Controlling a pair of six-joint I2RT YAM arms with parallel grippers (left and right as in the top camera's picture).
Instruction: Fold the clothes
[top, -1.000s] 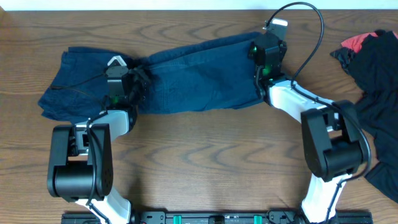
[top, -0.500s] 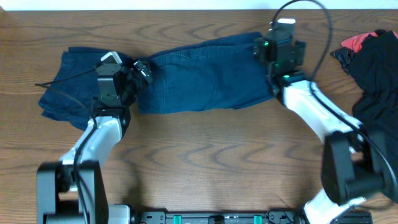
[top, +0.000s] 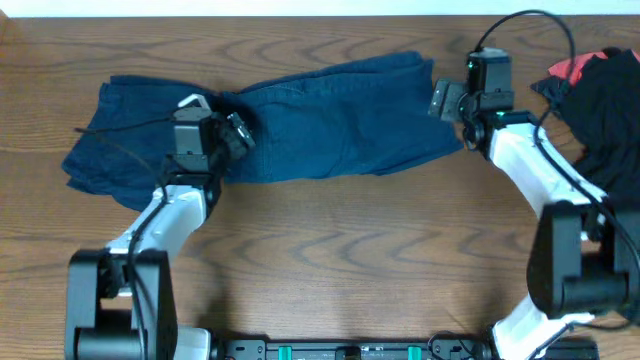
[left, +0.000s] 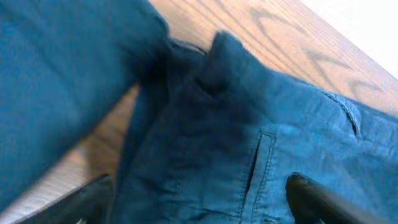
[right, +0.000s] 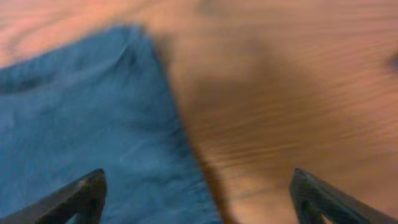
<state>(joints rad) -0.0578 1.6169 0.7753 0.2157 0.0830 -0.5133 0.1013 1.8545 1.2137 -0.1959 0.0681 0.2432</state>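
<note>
The clothes are dark navy shorts (top: 330, 125) lying spread across the back of the table, a separate folded garment at the left (top: 120, 135) and a long leg reaching right. My left gripper (top: 238, 133) hovers over the creased left end of the shorts. In the left wrist view it (left: 199, 202) is open, with a pocket seam (left: 258, 162) below and nothing gripped. My right gripper (top: 443, 101) sits at the right end of the leg. The right wrist view shows it (right: 199, 199) open astride the cloth edge (right: 180, 143), half over bare wood.
A heap of black clothing with a red piece (top: 600, 110) lies at the right edge of the table, next to my right arm. Bare wooden table (top: 340, 250) stretches in front of the shorts. The back edge of the table runs along the top.
Both grippers have opened and let go of the shorts. My right gripper has drawn back to the right, off the leg's end. My left gripper shifted slightly back toward me.
</note>
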